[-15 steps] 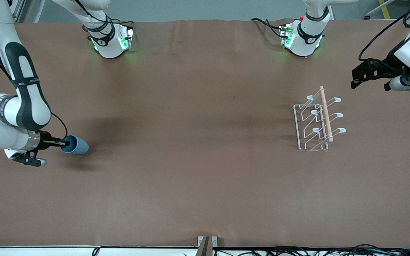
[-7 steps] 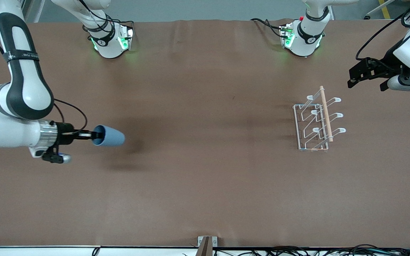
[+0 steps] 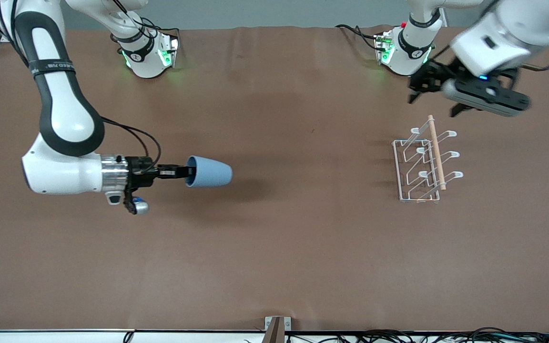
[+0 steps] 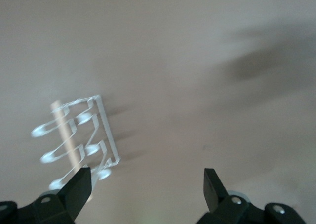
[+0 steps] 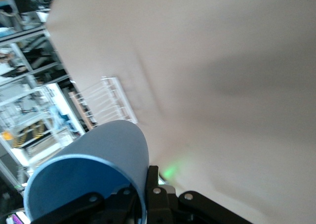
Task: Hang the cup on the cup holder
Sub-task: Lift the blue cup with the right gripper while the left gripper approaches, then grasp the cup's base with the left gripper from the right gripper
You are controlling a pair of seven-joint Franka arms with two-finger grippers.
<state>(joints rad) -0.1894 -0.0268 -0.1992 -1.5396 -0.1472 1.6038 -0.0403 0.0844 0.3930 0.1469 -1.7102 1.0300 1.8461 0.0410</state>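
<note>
Right claw (image 3: 182, 172) gripping cup (image 3: 209, 172) rim over bare mid-table, left claw (image 3: 415, 87) wide above cup holder (image 3: 421, 165) edge

Cup (image 3: 209, 172): light blue, tapered, held sideways above the table, base pointed toward the left arm's end. Cup holder (image 3: 424, 164): white wire rack, wooden dowel on top, standing on the table

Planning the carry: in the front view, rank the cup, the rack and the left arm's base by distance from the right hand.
1. Cup: gripped by the right hand.
2. Rack: toward the left arm's end.
3. Left arm's base: at the table's top edge, only slightly farther away.
</note>
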